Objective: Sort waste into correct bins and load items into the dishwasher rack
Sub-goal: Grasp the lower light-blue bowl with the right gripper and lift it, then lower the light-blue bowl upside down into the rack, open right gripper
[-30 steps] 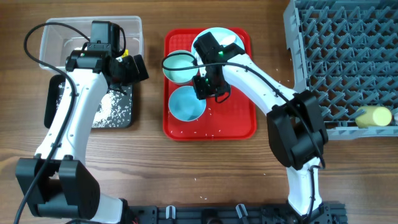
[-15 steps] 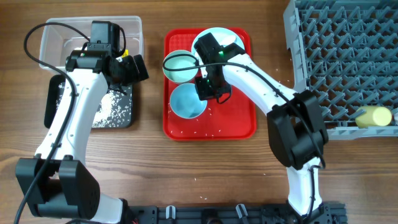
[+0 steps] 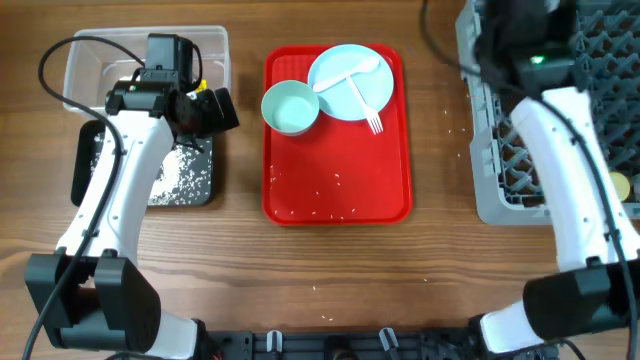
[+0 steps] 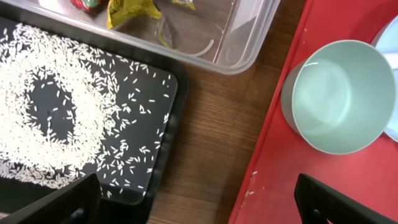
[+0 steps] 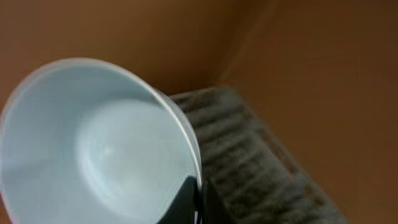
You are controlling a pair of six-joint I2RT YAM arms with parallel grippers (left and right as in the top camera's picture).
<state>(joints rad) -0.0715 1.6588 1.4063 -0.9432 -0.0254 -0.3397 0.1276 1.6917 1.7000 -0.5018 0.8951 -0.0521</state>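
Judging by the layout, the task is partly done: rice grains (image 4: pixel 56 118) are gathered in the black bin (image 4: pixel 163 127), wrappers (image 4: pixel 127 9) lie in the clear bin (image 4: pixel 249 38), and a yellow cup (image 3: pixel 622 185) sits in the dishwasher rack (image 3: pixel 490 190). On the red tray (image 3: pixel 340 160) a second bowl (image 3: pixel 290 106), the plate (image 3: pixel 385 90), a spoon (image 3: pixel 350 74) and a fork (image 3: pixel 368 112) are yet to be loaded, amid loose grains (image 3: pixel 335 180). The right end effector (image 5: pixel 193 196) is clenched on the rim of a pale blue bowl (image 5: pixel 93 143), held above the rack. The left end effector (image 4: pixel 199 205) is spread wide, empty, beside the bins.
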